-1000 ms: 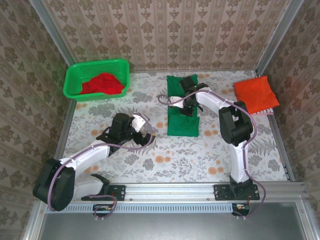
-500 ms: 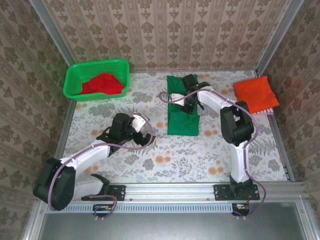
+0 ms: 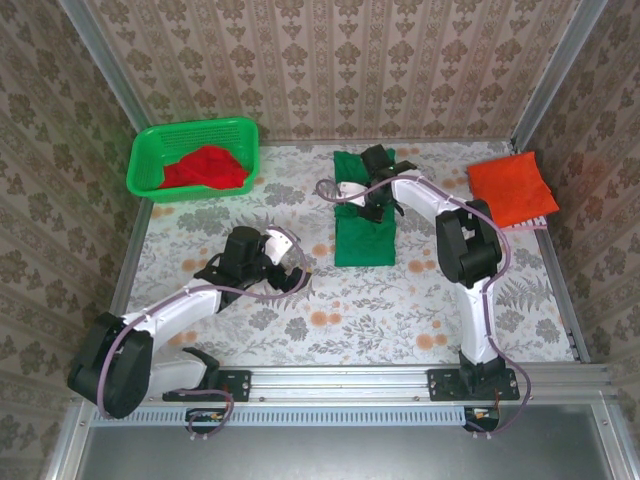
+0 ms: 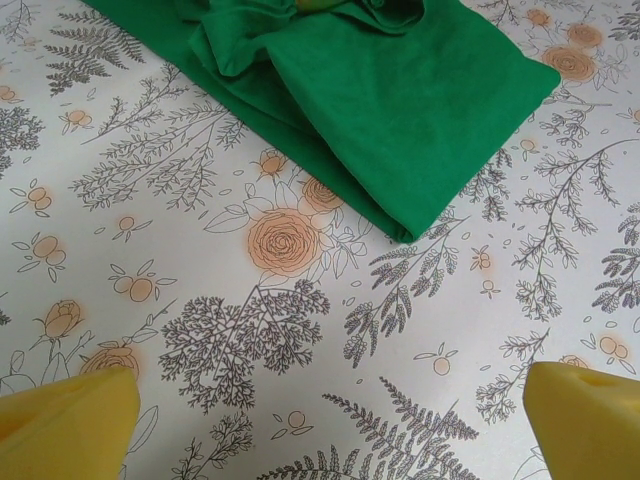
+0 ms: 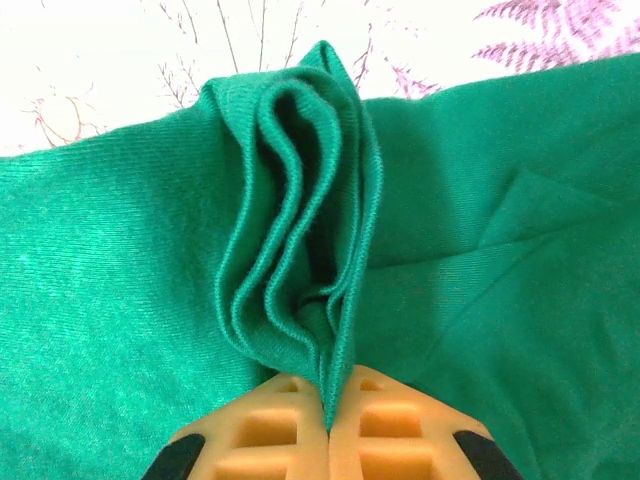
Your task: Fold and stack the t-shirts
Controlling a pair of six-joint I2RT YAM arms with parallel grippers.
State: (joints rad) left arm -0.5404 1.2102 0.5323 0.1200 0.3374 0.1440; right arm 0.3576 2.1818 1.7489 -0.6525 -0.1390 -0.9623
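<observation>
Dark green t-shirt (image 3: pixel 365 232), soft limp knit, partly folded at mid-table toward the far side, on the flowered table (image 3: pixel 420 310). Looks light and yielding, and is likely to sag and slip out of its fold if lifted by a single layer. Best taken at a doubled edge or corner, several layers at once.

Right gripper (image 5: pixel 328 410) clamped tight on just such a bunched hem, stitched layers pleated above the yellow pads. Left gripper (image 3: pixel 298 272) spread wide, holding nothing, low near the shirt's near-left corner.

From the left wrist: that folded corner flat and crisp on the table, rumpled cloth beyond. From above, instead: orange-red t-shirt (image 3: pixel 512 192) folded at far right, red t-shirt (image 3: pixel 205 168) heaped in the green basket (image 3: pixel 150 160).
</observation>
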